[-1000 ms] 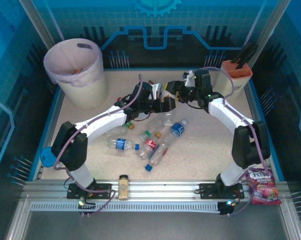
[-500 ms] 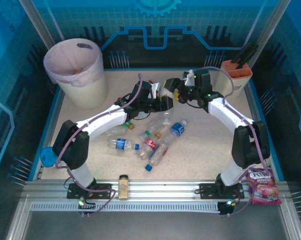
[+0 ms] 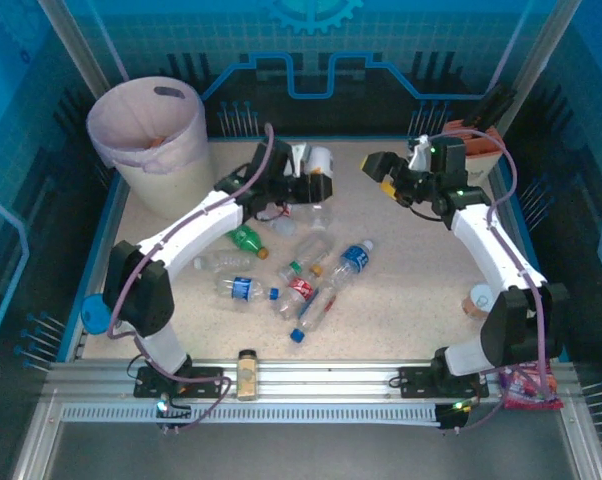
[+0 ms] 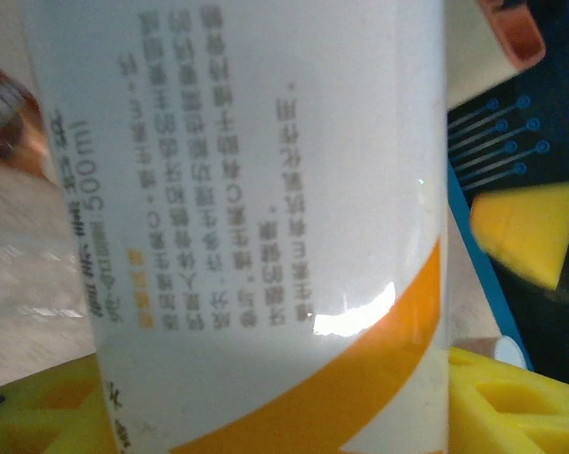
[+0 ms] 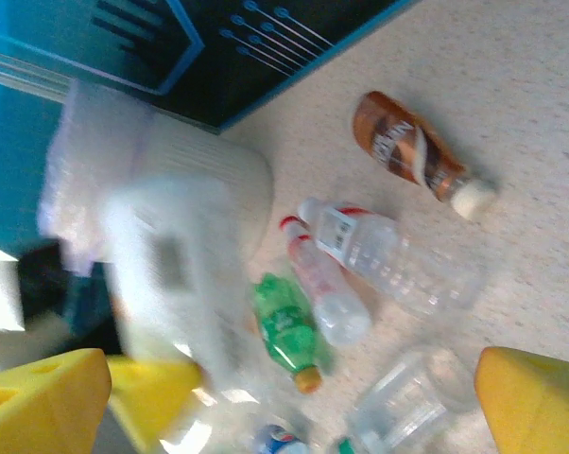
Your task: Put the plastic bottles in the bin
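Well, my left hand point(image 3: 309, 186) is pinched on a white bottle point(image 4: 266, 189) with an orange band. It holds the bottle above the far middle of the tabletop point(image 3: 411, 300), well short of the bin point(image 3: 176, 195) in the far left corner. My right hand point(image 3: 383, 172) hangs near it, pads spread wide, holding nothing. I judge the job to be in its early part: a good many bottles point(image 3: 301, 275) lie loose between the arms, and I cannot tell what the bin holds.

Green bottle point(image 5: 286, 333), brown bottle point(image 5: 412, 156) (lying flat), clear bottles point(image 5: 398, 260)
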### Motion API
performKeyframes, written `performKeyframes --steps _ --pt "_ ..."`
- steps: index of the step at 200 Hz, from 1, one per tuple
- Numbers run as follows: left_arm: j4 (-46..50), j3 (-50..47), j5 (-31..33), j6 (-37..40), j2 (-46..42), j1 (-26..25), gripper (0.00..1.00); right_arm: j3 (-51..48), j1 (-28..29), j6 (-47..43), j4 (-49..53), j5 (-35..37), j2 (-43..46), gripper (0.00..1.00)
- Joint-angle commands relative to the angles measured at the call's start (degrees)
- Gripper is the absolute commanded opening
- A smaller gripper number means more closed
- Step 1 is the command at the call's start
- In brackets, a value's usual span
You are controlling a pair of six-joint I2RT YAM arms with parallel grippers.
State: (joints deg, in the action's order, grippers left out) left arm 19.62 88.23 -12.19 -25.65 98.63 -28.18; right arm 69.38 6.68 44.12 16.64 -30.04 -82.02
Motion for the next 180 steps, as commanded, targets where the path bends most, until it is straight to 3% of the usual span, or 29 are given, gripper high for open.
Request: performKeyframes --steps 1,48,73,103,145,180 --pt "10.8 8.6 3.4 9.1 -2.5 5.1 0.4 -2.2 -0.3 -9.9 12.4 2.9 1.4 1.0" --pt "18.1 23.6 7.8 16.3 -1.4 14.6 0.24 -8.1 -0.1 -13.0 16.1 3.9 4.0 1.0" --pt "15.9 26.9 8.5 15.6 -0.8 20.1 0.17 -10.8 0.3 -12.7 16.1 3.5 5.1 1.0" --pt "11.5 29.0 10.2 11.8 0.3 27.7 0.0 -12.5 0.6 -12.4 15.8 3.1 6.3 1.0" --pt "8.3 31.8 15.0 6.4 4.9 37.2 0.0 -14.4 0.6 -12.6 16.2 3.4 7.4 1.0" --pt "14.9 43.0 16.8 9.2 14.9 40.5 0.0 -15.8 0.6 -12.8 16.5 3.8 8.6 1.0"
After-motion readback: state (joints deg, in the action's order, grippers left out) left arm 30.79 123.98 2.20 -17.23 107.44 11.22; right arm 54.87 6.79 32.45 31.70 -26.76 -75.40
